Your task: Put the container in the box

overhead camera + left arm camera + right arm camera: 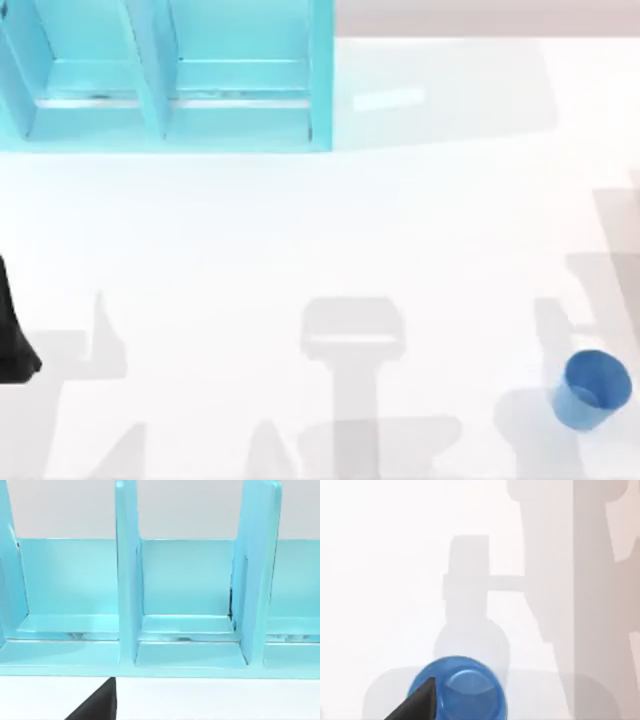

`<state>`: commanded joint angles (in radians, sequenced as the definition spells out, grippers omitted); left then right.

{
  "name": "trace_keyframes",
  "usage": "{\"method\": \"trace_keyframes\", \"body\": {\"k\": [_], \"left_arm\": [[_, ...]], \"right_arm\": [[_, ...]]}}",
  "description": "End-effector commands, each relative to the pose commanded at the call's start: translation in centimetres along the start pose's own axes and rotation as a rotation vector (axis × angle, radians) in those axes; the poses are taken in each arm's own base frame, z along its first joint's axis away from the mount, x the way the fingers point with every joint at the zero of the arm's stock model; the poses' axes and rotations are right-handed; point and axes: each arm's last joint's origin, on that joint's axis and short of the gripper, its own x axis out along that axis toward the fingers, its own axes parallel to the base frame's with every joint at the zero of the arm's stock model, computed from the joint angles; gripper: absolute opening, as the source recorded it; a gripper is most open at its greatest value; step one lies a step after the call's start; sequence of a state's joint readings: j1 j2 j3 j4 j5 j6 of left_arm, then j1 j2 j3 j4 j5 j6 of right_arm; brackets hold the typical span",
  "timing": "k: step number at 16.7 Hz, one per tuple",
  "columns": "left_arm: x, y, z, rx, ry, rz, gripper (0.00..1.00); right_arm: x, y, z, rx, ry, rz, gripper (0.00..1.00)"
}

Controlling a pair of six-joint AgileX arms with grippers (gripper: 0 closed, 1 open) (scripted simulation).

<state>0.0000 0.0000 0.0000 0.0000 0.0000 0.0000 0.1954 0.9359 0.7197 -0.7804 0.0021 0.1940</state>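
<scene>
Sitting upright at lower right of the top view: container (592,389), well apart from the turquoise box (240,120) at upper left.
I see my left arm (14,340) at the left edge; either gripper's jaw state, cannot tell.

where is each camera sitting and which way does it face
Top view: above the table, looking down at the turquoise box and blue container; the left arm shows at the left edge.
Left wrist view: on the left arm, facing the box's compartments; a dark tip of its jaws shows.
Right wrist view: on the right arm, facing down into the container.
Shared: top and left wrist views both show the box.
</scene>
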Motion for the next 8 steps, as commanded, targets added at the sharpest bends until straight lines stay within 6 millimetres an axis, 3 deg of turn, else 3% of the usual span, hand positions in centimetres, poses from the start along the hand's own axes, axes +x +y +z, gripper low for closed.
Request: {"method": "trace_keyframes", "body": {"k": [4,8], "left_arm": [[0.0,0.0,0.0,0.000,0.000,0.000,1.00],[0.0,0.0,0.0,0.000,0.000,0.000,1.00]], "right_arm": [[1.6,1.9,3.1,0.009,0.304,-0.045,1.00],[3.3,3.4,4.9,0.010,0.507,-0.095,1.00]]}}
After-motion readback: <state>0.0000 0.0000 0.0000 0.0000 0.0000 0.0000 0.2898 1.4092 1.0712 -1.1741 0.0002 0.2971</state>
